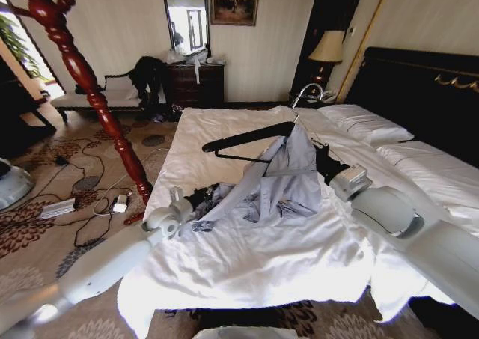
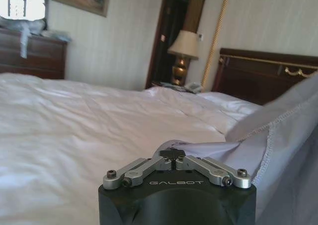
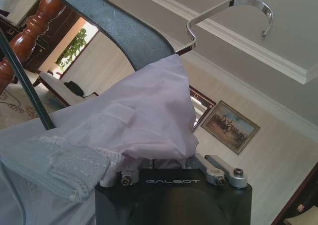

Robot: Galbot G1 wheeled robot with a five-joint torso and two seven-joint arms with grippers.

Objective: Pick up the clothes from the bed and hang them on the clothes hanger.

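The clothes, a light grey-blue shirt (image 1: 281,178), hang partly draped over the black clothes hanger (image 1: 247,138), whose silver hook (image 1: 307,92) points up. The shirt's lower part lies crumpled on the bed (image 1: 247,260). My right gripper (image 1: 320,158) holds the hanger's shirt-covered end up above the sheets. In the right wrist view the shirt (image 3: 134,115) covers its fingers below the hanger (image 3: 124,31). My left gripper (image 1: 198,200) is low by the bed's left side, shut on an edge of the shirt (image 2: 258,140), its fingertips pinched together (image 2: 172,154).
A glossy dark-red coat stand (image 1: 90,84) rises just left of the bed. Cables and a power strip (image 1: 60,206) lie on the carpet. A black garment heap (image 1: 147,73) sits on a bench by the dresser (image 1: 196,83). Pillows (image 1: 367,122) and the black headboard (image 1: 426,92) lie to the right.
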